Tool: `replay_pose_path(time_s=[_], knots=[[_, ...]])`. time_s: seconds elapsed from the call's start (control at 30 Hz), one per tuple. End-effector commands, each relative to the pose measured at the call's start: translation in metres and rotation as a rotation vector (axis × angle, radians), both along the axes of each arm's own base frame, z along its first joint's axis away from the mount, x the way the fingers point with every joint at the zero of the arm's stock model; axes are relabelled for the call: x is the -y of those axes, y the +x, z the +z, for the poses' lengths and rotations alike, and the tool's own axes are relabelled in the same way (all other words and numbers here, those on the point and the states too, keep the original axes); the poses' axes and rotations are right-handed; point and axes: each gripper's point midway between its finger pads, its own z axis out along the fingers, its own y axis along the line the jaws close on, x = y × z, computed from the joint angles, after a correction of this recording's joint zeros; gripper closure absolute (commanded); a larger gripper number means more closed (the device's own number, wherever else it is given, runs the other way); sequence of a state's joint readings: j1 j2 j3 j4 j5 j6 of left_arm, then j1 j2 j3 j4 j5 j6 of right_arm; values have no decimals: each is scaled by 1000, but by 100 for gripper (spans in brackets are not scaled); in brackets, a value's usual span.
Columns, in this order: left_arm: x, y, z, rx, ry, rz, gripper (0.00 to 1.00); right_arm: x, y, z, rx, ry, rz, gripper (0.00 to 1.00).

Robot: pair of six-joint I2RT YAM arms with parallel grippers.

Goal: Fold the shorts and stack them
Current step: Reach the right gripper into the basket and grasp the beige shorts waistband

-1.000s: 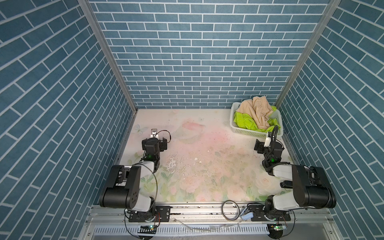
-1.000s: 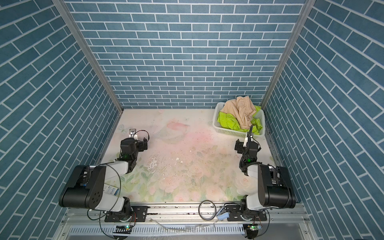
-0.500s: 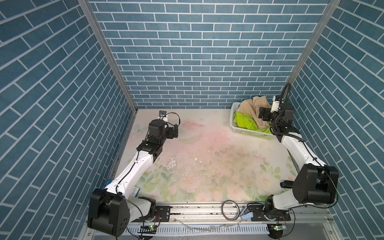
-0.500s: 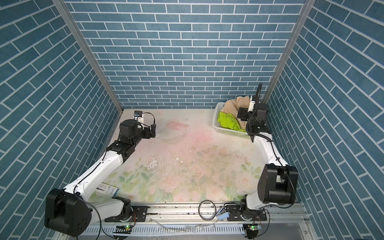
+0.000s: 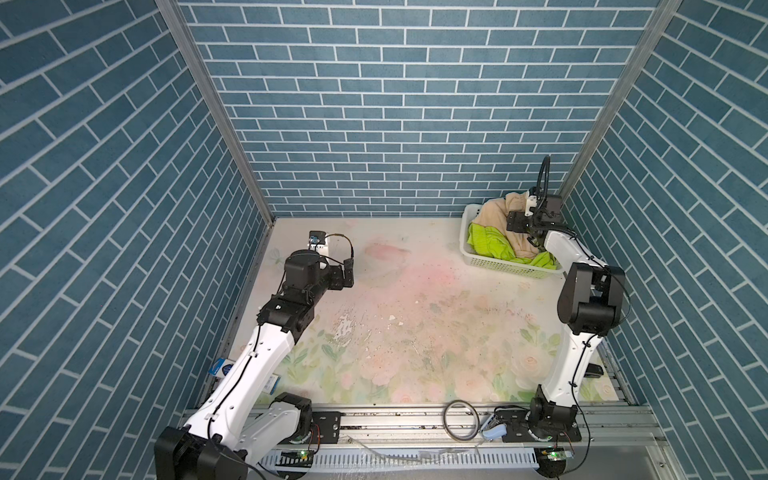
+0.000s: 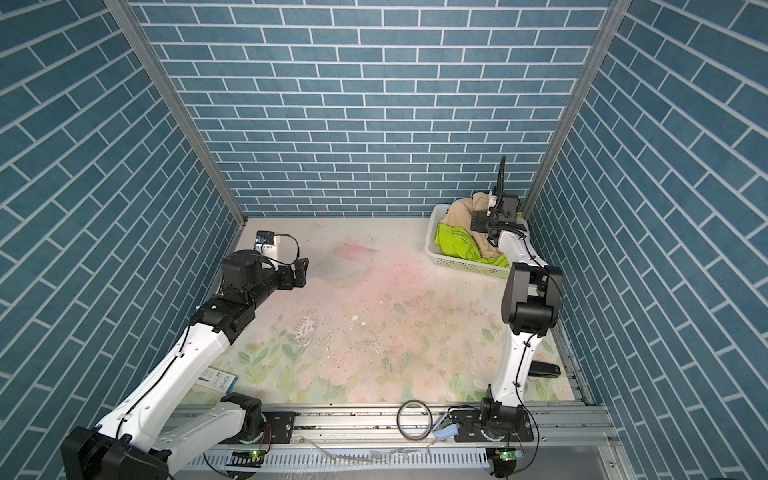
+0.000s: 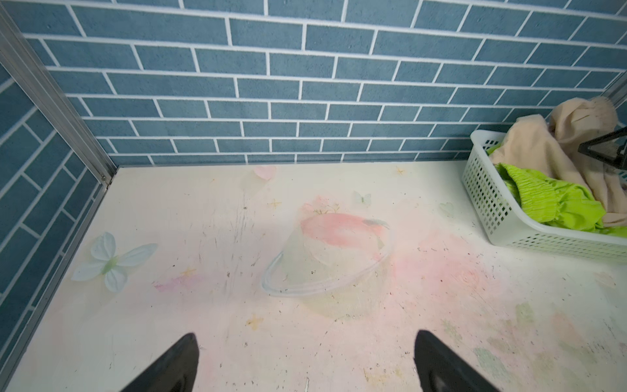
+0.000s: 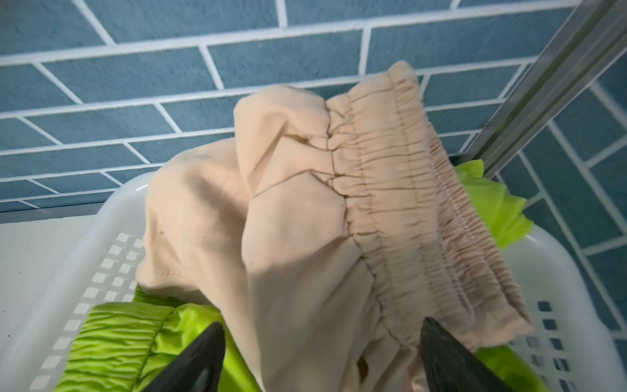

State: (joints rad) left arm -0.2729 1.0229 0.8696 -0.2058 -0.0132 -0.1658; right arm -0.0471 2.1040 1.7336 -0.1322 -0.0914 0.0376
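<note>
Left tool (image 7: 307, 336): it is held over the far left part of the bench (image 5: 415, 316) and is released. Its two dark fingers (image 7: 176, 366) are spread wide, and only bare bench surface is seen between them in the left wrist view.

Right tool (image 8: 322, 324): it is reached into the basket (image 7: 492, 210) at the far right corner. The jaws are spread wide, not clenched. Beige cloth is seen lying between the two fingertips in the right wrist view, but no pinch on it is seen.

Beige shorts (image 8: 305, 203): they are heaped crumpled in the basket, on top of the other pair. The gathered elastic waistband is raised at the top of the heap, toward the corner post.

Lime-green shorts (image 5: 486, 245): they are found in the same basket, under the beige pair. They are seen in both top views at the basket's left side and along its near edge. A ruched band of them is shown beside one fingertip in the right wrist view.

Basket: it is white and perforated, and it is set on the bench against the back wall, near the right wall.

Bench: it is covered with a pale floral print, and scuffed, flaked patches are seen near the middle.

Task state: neither pair is folded or stacked, and both are kept inside the basket.
</note>
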Motion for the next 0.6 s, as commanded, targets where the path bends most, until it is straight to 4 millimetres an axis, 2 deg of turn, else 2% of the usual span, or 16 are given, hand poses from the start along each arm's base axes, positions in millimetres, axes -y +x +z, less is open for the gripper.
replay_pose_path(time_s=[0.0, 0.07, 0.1, 0.13, 0.17, 0.23, 0.3, 0.37, 0.4, 0.57], knots=[[-2, -6, -13, -55, 4, 8, 0, -3, 10, -9, -19, 17, 41, 19], [-3, -7, -15, -62, 2, 12, 0, -5, 14, -6, -25, 37, 59, 32], [-2, -7, -16, -65, 2, 12, 0, -7, 17, -20, -54, 49, 70, 39], [-3, -7, -17, -68, 4, 13, 0, -9, 19, -21, -59, 58, 81, 46], [-2, -6, -18, -71, 7, 11, 0, -11, 21, -20, -65, 68, 94, 59], [-2, -6, -21, -70, 12, 5, 0, -16, 21, -12, -63, 94, 119, 85], [-3, -6, -22, -72, 12, 9, 0, -24, 21, 7, -30, 131, 149, 100], [-2, -6, -23, -79, 13, 9, 0, -32, 18, 25, -2, 171, 168, 100], [-2, -6, -23, -79, 12, 9, 0, -36, 12, 55, 48, 195, 178, 100], [0, -7, -29, -97, -5, 3, 0, -62, -16, 136, 207, 334, 228, 100]])
